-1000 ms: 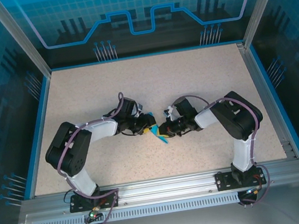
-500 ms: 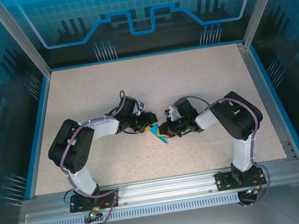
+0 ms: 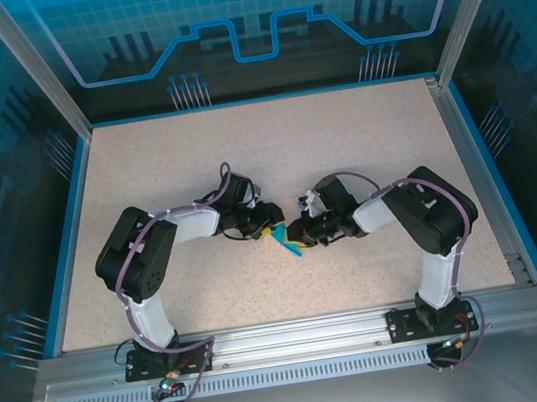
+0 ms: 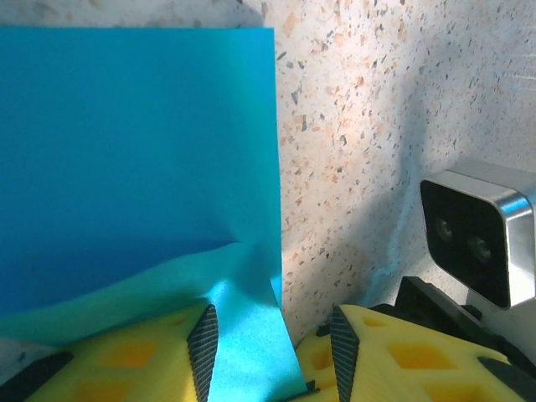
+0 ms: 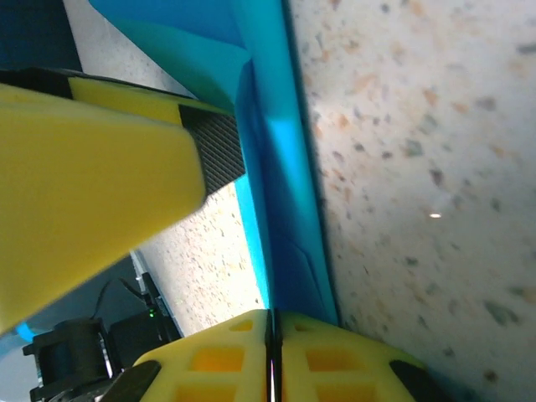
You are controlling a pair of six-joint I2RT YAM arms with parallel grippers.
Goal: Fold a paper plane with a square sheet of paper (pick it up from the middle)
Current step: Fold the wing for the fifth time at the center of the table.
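Between the yellow fingers of the right gripper (image 5: 273, 322), pressed flat together, a creased edge of the cyan paper (image 5: 280, 193) was pinched. Just beside it, the left gripper (image 4: 272, 327) stood partly open. Its pads straddled a raised flap of the cyan paper, with bare tabletop showing beside one pad. The rest of the sheet was creased and partly raised off the speckled table (image 4: 377, 100), near its middle, between the two wrists.
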